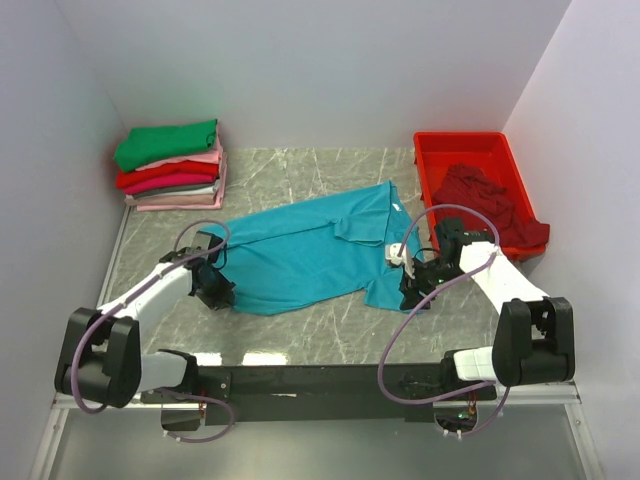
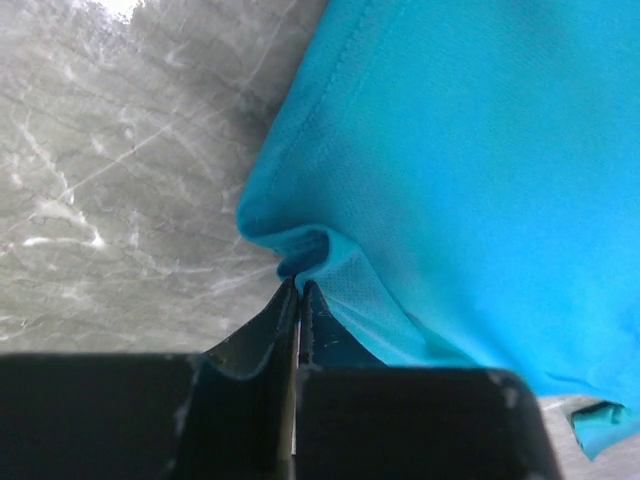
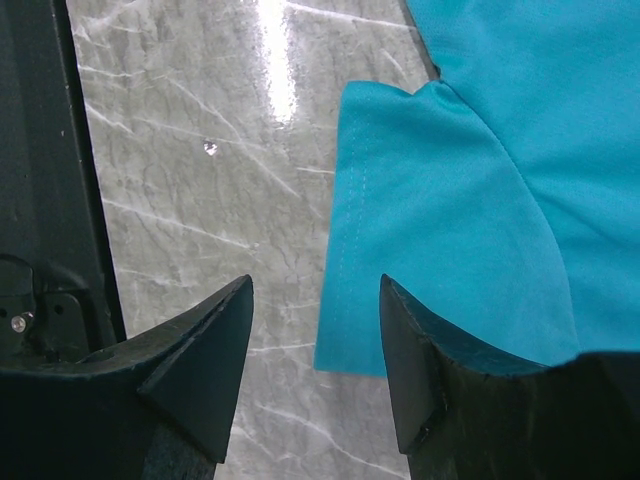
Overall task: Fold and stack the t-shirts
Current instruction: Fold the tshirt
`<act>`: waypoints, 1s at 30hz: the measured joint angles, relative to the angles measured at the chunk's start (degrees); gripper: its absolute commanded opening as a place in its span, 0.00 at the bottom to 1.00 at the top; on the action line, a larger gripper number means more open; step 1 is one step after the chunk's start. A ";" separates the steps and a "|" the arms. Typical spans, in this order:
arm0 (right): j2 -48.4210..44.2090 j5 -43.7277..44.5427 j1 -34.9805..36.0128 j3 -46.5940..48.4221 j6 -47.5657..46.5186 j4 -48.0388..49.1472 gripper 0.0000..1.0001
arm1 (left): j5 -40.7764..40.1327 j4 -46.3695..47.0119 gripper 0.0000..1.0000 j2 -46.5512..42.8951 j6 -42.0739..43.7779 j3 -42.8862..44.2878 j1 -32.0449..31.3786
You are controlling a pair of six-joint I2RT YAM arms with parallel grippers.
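Note:
A teal-blue t-shirt (image 1: 305, 250) lies spread on the marble table. My left gripper (image 1: 214, 290) is shut on its near left hem corner; the left wrist view shows the jaws pinching a bunched fold of teal cloth (image 2: 300, 250). My right gripper (image 1: 412, 291) is open above the shirt's near right sleeve corner (image 3: 350, 350), which lies between the fingers. A stack of folded t-shirts (image 1: 172, 168), green on top with pink, red and grey below, sits at the back left. A dark maroon t-shirt (image 1: 492, 210) lies crumpled in the red tray (image 1: 460, 148).
The red plastic tray stands at the back right, with the maroon cloth hanging over its near rim. White walls close in the left, back and right sides. A black rail (image 1: 330, 380) carries the arm bases along the near edge.

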 measured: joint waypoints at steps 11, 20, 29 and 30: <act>0.09 6.56 -1.62 1.44 -4.83 -1.53 0.61 | 1.33 -4.37 0.01 -7.61 1.70 0.96 0.00; 0.11 14.97 -1.97 -2.32 -12.81 -1.03 0.60 | 4.76 -5.35 0.00 -9.33 2.32 0.44 0.13; 3.69 20.02 0.92 -5.84 -13.66 5.35 0.54 | 6.10 -5.33 0.00 -9.64 2.32 -0.07 0.20; 4.31 20.33 1.46 -5.84 -13.51 5.90 0.52 | 6.25 -5.29 0.00 -9.64 2.32 -0.11 0.22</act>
